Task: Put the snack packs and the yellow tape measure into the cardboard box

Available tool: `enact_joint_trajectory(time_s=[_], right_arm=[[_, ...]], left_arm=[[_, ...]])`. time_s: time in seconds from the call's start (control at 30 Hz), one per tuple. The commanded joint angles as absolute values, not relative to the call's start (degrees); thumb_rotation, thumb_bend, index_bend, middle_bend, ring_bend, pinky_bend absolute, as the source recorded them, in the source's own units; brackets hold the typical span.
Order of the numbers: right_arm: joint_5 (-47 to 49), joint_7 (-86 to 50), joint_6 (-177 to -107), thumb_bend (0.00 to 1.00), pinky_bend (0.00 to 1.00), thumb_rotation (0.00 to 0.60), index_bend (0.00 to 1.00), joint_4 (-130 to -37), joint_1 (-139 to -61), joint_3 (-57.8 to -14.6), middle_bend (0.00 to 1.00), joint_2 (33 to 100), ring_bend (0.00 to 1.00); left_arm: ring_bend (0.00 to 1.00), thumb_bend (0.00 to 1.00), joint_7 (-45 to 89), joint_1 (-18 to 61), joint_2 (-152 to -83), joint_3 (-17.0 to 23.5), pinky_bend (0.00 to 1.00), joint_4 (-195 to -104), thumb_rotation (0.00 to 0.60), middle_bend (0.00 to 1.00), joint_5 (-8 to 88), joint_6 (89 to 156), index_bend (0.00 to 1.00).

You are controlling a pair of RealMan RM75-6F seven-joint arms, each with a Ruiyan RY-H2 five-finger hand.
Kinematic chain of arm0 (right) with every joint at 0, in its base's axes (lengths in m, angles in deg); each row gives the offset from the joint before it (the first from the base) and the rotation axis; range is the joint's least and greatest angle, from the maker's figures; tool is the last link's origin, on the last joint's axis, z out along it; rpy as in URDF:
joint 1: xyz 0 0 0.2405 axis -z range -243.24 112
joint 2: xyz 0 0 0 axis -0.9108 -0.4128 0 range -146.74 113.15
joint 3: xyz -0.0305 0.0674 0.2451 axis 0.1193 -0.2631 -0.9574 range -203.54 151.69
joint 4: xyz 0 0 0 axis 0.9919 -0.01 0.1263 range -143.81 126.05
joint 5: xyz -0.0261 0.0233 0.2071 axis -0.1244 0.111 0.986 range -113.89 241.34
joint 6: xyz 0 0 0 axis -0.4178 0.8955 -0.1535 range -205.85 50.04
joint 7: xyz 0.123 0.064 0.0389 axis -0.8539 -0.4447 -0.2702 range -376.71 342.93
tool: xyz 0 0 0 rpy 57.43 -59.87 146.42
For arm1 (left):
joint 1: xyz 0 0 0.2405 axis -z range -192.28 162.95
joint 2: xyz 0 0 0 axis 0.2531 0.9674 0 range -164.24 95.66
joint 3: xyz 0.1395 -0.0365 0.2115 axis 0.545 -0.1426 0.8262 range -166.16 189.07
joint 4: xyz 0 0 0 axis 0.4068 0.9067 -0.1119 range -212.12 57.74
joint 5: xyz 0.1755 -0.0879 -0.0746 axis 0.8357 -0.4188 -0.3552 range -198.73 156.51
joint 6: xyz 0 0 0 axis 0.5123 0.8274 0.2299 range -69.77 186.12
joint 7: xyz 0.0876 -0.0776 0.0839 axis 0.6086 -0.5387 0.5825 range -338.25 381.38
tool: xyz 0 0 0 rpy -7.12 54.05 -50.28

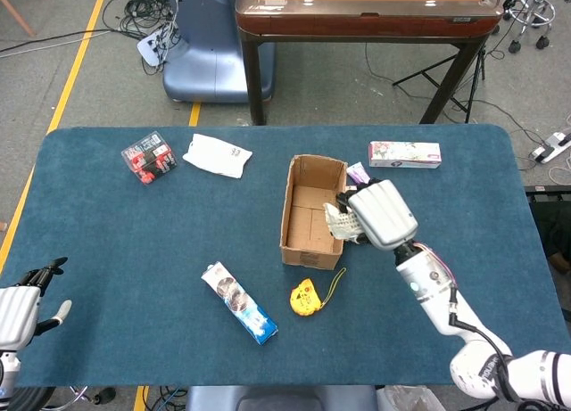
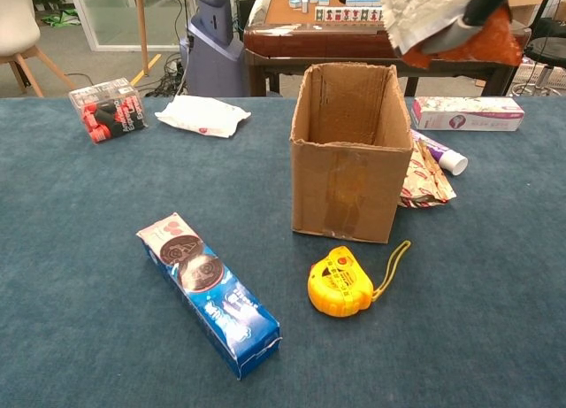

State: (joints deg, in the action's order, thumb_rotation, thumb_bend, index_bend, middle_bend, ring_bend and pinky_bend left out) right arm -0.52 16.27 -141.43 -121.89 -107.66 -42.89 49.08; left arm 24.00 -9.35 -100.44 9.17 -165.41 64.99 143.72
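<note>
- Progress: early; nothing visibly lies in the cardboard box [image 1: 312, 211] yet.
- Right hand [image 1: 382, 213]: grips a crinkled snack pack [image 2: 423, 11] raised over the box's right rim, not released.
- Left hand [image 1: 25, 306]: idle at the table's near-left edge, fingers apart, holding nothing.
- Yellow tape measure [image 2: 340, 286]: on the cloth just in front of the box.
- Blue biscuit pack [image 2: 209, 292], patterned pack [image 2: 426, 181] beside the box, white pack [image 1: 217, 155]: outstanding.
- Box interior: bare cardboard floor visible in the head view.

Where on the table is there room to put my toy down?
The wide cloth left of the box, between the white pack and the blue pack, is bare. So is the far right side. It is crowded right of the box, under the right hand.
</note>
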Motion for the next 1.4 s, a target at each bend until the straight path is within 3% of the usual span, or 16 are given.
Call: enact_joint_trajectory(time_s=[0.03, 0.23, 0.4, 0.6, 0.7, 0.8, 1.23, 1.4], right_arm=[[2.3, 17.0, -142.3, 0.15, 0.60, 0.600, 0.64, -116.8, -111.1, -44.9, 0.66, 54.8, 0.58], [2.8, 14.6, -142.6, 0.15, 0.54, 0.600, 0.64, -107.7, -114.1, -45.6, 0.61, 62.7, 0.53], [2.5, 12.7, -141.1, 0.09, 0.44, 0.600, 0.62, -103.2, -115.7, -44.8, 0.49, 66.5, 0.43], [1.8, 10.4, -138.7, 0.01, 0.33, 0.600, 0.43, -101.1, -116.6, -43.7, 0.35, 67.7, 0.30], [1.8, 9.6, -137.4, 0.00, 0.27, 0.600, 0.27, -101.4, -116.8, -43.4, 0.25, 67.0, 0.22], [-0.4, 7.5, -137.2, 0.00, 0.26, 0.600, 0.21, -102.5, -116.3, -42.9, 0.20, 65.6, 0.19], [-18.4, 5.6, -141.3, 0.00, 0.25, 0.600, 0.21, -118.1, -110.0, -35.1, 0.22, 53.2, 0.18], [-21.4, 16.1, -139.7, 0.00, 0.11, 0.600, 0.21, -123.1, -108.8, -30.9, 0.23, 50.8, 0.13]], left_arm=[[0.32, 0.26, 23.9, -9.4, -100.3, 9.2, 0.62, -165.5, 0.600, 0.34, 65.1, 143.8, 0.17], [0.32, 0.26, 23.4, -9.5, -99.9, 9.2, 0.62, -166.0, 0.600, 0.34, 65.4, 144.2, 0.17], [0.32, 0.26, 23.0, -9.7, -99.4, 9.0, 0.62, -166.4, 0.600, 0.34, 64.9, 144.3, 0.17], [0.32, 0.26, 22.8, -9.8, -99.1, 8.9, 0.62, -166.7, 0.600, 0.34, 65.0, 144.5, 0.17], [0.32, 0.26, 22.7, -9.9, -99.0, 8.9, 0.62, -166.8, 0.600, 0.34, 65.1, 144.7, 0.17], [0.32, 0.26, 22.8, -9.9, -98.9, 9.0, 0.62, -166.9, 0.600, 0.34, 65.2, 144.8, 0.17], [0.32, 0.26, 23.8, -9.7, -99.3, 8.9, 0.62, -166.7, 0.600, 0.34, 65.0, 144.4, 0.17], [0.32, 0.26, 24.6, -9.5, -99.5, 9.0, 0.62, -166.8, 0.600, 0.34, 65.1, 144.2, 0.17]])
